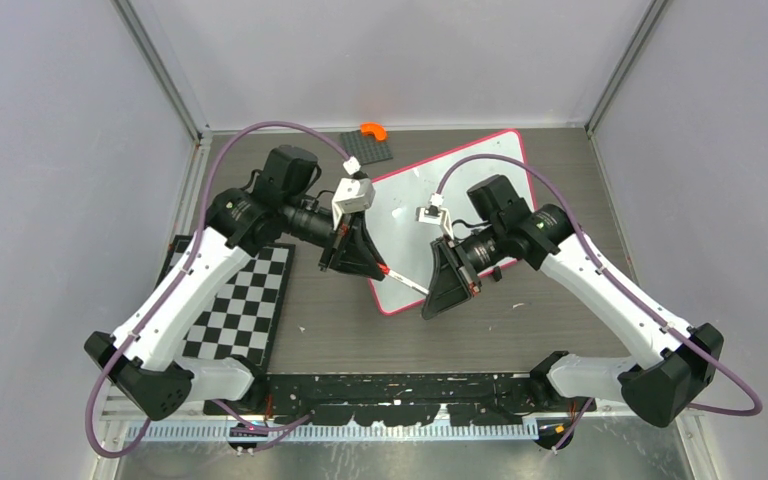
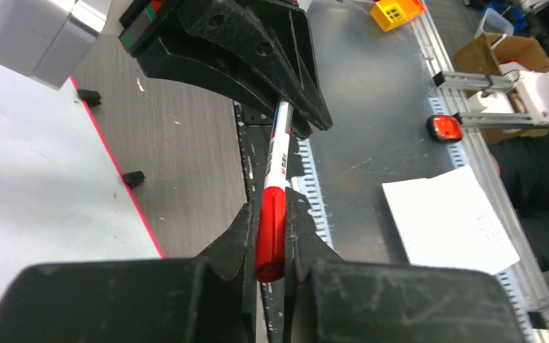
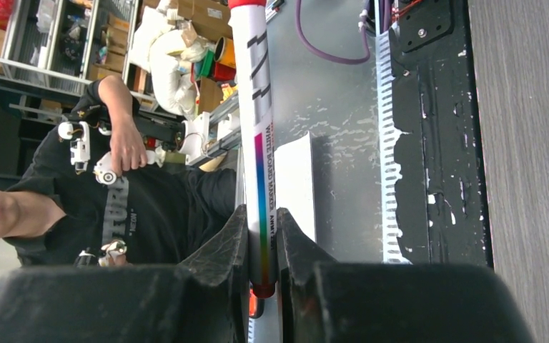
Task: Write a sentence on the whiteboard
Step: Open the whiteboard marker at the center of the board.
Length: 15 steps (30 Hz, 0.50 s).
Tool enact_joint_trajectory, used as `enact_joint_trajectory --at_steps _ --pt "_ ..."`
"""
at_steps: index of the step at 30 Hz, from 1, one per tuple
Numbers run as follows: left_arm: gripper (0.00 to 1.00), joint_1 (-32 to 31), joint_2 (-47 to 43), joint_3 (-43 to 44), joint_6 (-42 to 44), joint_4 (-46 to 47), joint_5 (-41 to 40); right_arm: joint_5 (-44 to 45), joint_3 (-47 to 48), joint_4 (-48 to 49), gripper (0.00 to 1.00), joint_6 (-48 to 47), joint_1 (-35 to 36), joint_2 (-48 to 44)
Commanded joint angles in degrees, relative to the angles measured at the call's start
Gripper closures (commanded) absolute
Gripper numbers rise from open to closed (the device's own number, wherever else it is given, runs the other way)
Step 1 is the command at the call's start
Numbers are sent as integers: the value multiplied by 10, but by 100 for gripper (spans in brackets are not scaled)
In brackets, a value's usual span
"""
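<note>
Whiteboard lying flat and askew on the table, left pincer pinching a marker by its red cap, right pincer pinching the white barrel, above the board's near corner.

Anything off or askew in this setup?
Only the whiteboard stands out: it lies rotated against the edges of the table. Both hands clamp one marker, the left hand on its red cap and the right hand on the barrel. This is probably uncapping, not a fault.
</note>
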Motion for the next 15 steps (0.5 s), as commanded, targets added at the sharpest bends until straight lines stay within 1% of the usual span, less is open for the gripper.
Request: enact_joint_trajectory --at_steps 1,2,3,4,5,7,9,10,11,13,14,15 --pt "100 -3 -15 4 -28 20 11 53 32 -6 75 -10 -2 3" --pt "100 -3 -16 -4 -45 37 4 88 40 -8 58 -12 -3 5" --pt "100 -1 -18 -14 -66 54 -6 123 52 -11 44 -13 -6 10" --pt "100 5 -19 -25 -102 83 -10 155 69 -20 35 -17 -11 17" --pt "100 16 -19 -39 -184 131 -6 174 94 -33 31 -25 -24 27" --pt "100 48 -24 -81 -347 269 21 199 136 -51 27 -17 -49 46" --pt "100 80 -31 -136 -523 446 30 198 181 -57 25 -1 -81 57" --pt "100 92 -34 -175 -596 543 29 190 200 -53 25 9 -99 59" --pt "100 102 -36 -197 -651 614 23 181 216 -43 25 20 -114 59" --pt "100 111 -38 -217 -699 684 7 176 243 -26 25 35 -133 56" --pt "100 115 -39 -224 -711 693 0 178 253 -19 25 41 -136 55" --pt "100 120 -40 -230 -728 722 -9 178 259 -11 25 48 -137 55"
